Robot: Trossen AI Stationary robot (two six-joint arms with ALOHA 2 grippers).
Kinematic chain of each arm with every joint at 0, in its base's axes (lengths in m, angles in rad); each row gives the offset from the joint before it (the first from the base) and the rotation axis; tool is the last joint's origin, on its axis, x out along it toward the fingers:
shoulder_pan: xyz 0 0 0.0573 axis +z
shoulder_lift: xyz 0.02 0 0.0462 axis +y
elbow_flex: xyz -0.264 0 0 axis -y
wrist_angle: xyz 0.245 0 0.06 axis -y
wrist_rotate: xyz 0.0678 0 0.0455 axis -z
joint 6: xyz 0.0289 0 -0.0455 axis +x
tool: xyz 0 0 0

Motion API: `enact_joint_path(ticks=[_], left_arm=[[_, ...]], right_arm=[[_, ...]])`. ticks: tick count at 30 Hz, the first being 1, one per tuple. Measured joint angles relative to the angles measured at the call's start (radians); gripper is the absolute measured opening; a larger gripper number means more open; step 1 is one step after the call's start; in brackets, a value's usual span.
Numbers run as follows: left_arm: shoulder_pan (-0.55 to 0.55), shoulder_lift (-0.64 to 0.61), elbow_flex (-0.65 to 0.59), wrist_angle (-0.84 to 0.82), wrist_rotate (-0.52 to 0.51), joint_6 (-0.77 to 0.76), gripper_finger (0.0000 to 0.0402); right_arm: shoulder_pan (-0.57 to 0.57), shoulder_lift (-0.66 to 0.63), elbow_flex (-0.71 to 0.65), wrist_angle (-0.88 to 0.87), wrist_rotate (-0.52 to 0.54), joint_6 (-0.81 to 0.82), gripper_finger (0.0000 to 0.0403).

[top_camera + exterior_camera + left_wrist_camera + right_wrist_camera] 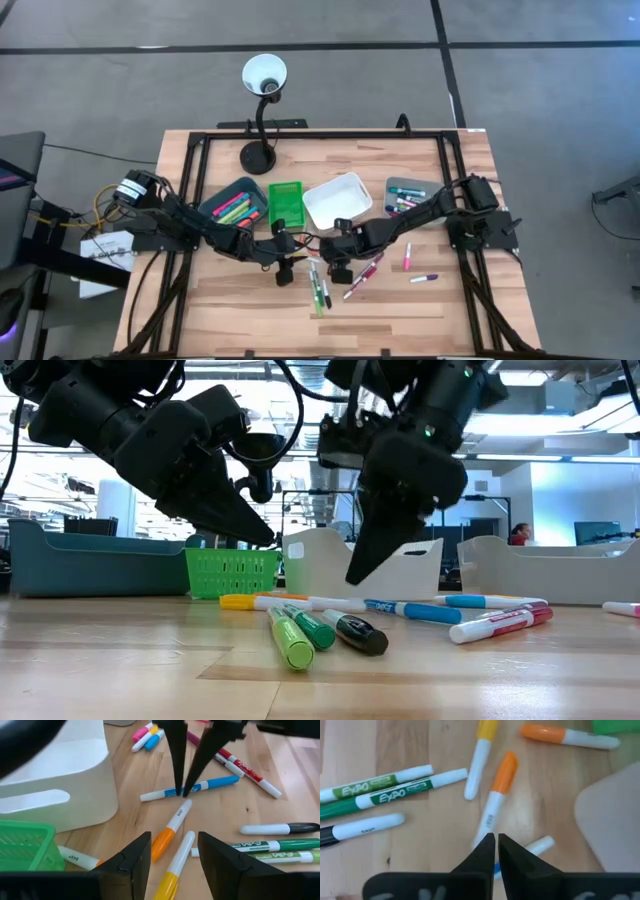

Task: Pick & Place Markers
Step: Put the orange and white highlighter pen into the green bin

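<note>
Overhead, both arms meet at table centre beside the white bin [338, 198] and green basket [284, 200]; the markers [322, 285] lie scattered on the wood in front, more in the side bins. The left wrist view shows the right gripper [182, 792] above the blue marker [200, 787], its fingers nearly together over the barrel. Left gripper [174, 851] hovers spread, jaws released, over an orange marker [169, 831]. Right wrist view alone gives legible "EXPO" on two green markers [395, 792]. Low view shows a person [520, 534] far behind.
</note>
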Motion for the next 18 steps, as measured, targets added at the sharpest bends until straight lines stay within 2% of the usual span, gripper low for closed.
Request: enact_joint_path(ticks=[4, 7, 13, 18], left_arm=[[-0.014, 0.000, 0.000, 0.000, 0.000, 0.000, 0.0158], [-0.028, 0.000, 0.000, 0.000, 0.000, 0.001, 0.0158], [-0.035, 0.001, -0.016, -0.007, 0.022, 0.003, 0.0158], [-0.035, 0.001, -0.028, -0.005, 0.023, -0.017, 0.0158]], right_arm=[[-0.001, 0.000, 0.097, -0.139, 0.053, -0.014, 0.0003], [-0.007, -0.001, 0.152, -0.222, 0.054, -0.026, 0.0006], [-0.002, 0.004, 0.164, -0.201, 0.048, 0.001, 0.0036], [0.020, 0.073, 0.163, -0.151, 0.043, 0.031, 0.0078]])
